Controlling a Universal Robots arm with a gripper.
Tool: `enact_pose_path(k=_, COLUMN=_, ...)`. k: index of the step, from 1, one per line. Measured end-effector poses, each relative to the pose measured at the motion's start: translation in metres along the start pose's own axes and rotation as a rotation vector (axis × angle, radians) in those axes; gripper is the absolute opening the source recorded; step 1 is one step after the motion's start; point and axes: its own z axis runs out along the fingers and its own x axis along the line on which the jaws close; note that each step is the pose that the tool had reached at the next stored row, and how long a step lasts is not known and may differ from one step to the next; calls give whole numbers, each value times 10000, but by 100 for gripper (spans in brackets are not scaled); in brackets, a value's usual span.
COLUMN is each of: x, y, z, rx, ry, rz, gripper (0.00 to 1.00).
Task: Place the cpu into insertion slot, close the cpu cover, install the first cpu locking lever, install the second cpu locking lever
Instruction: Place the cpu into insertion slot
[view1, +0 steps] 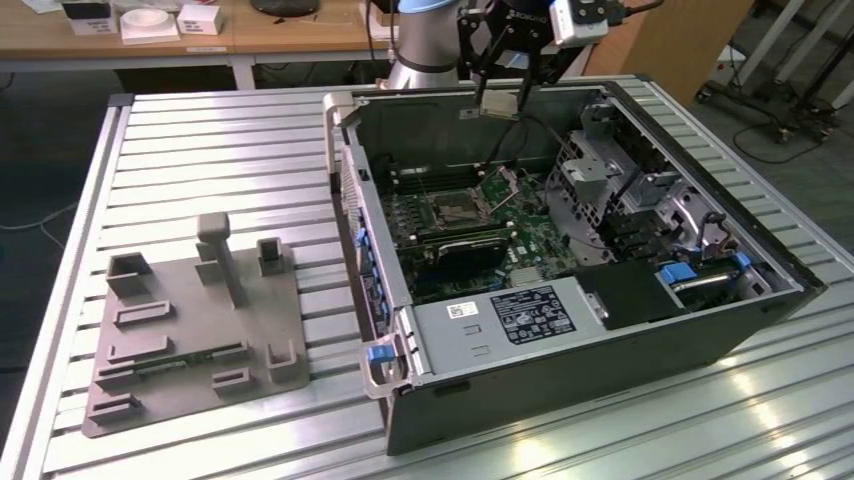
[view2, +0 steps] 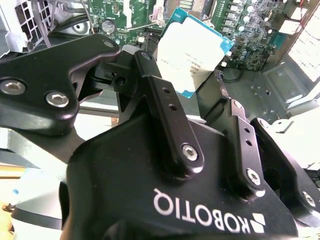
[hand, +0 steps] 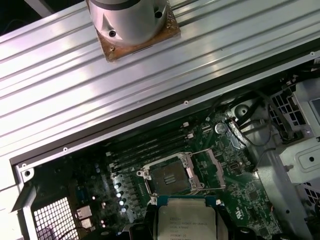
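Note:
My gripper (view1: 497, 98) hangs above the back of the open computer case (view1: 747, 330), shut on the cpu (view1: 498, 104), a small square chip with a silvery face. In the second wrist view the black fingers (view2: 170, 115) pinch the cpu (view2: 195, 52) by its edges. The insertion slot (view1: 447, 212) lies below on the green board, its dark centre bare. The first wrist view has the cpu (hand: 184, 220) short of the insertion slot (hand: 170, 177), well above it. The cpu cover (hand: 212, 167) stands swung up beside the slot, also visible as a thin frame (view1: 506, 187).
A grey box with a black label (view1: 514, 312) fills the case's front. A metal drive cage (view1: 607, 165) stands on the exterior view's right. A grey fixture plate (view1: 187, 340) lies on the slatted table (view1: 214, 150). The arm's base (hand: 132, 20) sits behind the case.

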Motion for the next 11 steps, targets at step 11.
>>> enact_pose_path(k=11, x=1, y=-1, z=1, rx=-8, ry=-41, rz=455, gripper=54)
